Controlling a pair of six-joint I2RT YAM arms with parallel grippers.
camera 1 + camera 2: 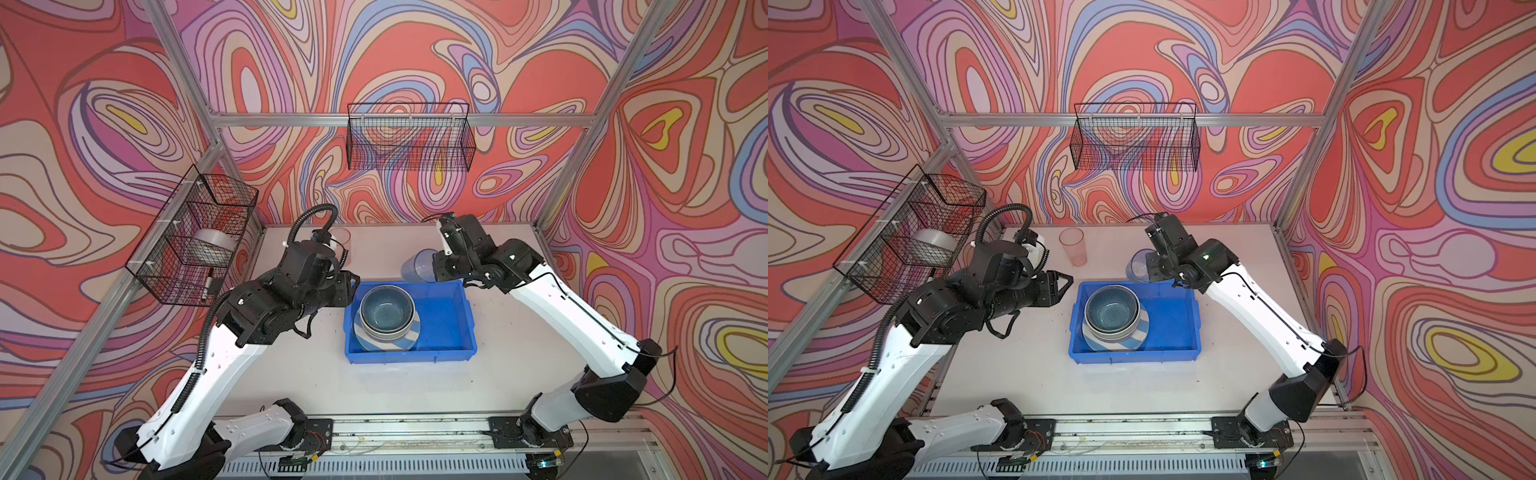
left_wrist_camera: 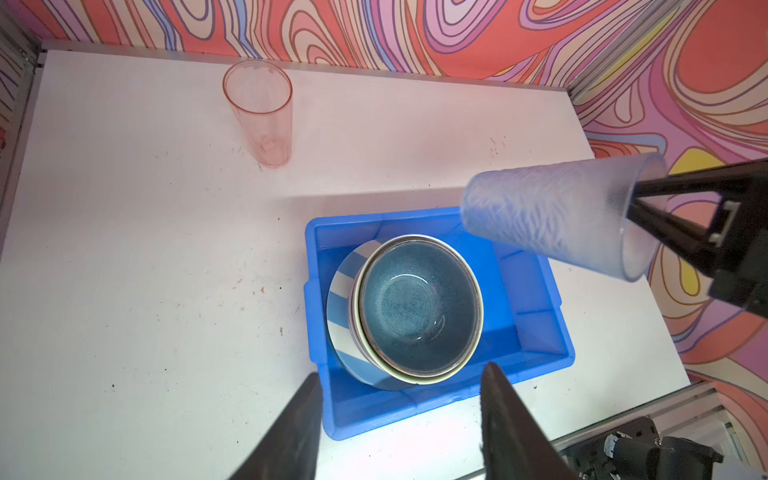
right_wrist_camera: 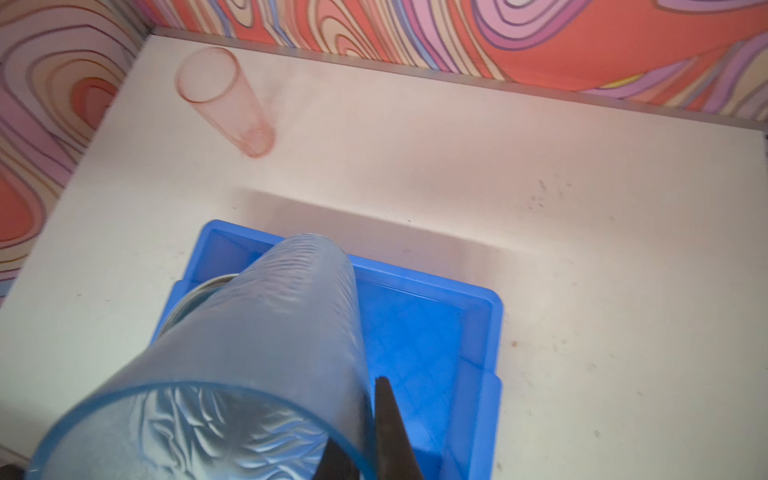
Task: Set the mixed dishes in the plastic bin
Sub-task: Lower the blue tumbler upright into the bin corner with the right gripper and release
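The right pincer (image 2: 635,202) is clamped on the bluish tumbler (image 2: 540,212). It pinches the wall at the mouth, one finger inside and one outside. The tumbler hangs tilted in the air, base leading, above the twelve o'clock rim of the plastic bin (image 1: 409,358).

It looks thin-walled, light and stiff, with a rippled outer skin that should give the pads some bite. Whether it is plastic or glass the views do not settle, so it is best treated as breakable. A pinch on one point of the rim leaves the long body free to swing, so a low, slow release would suit it.

The bin's nine o'clock half holds the striped plate (image 2: 338,299), with the pale green bowl (image 2: 400,376) on it and the dark blue-grey bowl (image 2: 415,303) nested inside. The three o'clock half is bare floor, the safer landing place, away from the hard glazed bowls.

The left pincer (image 2: 403,371) hangs with jaws apart and empty at the bin's nine o'clock side. The pinkish tumbler (image 2: 259,112) stands upright on the counter (image 2: 145,270) at about eleven o'clock from the bin, well apart from it. Its open mouth offers the same rim hold.
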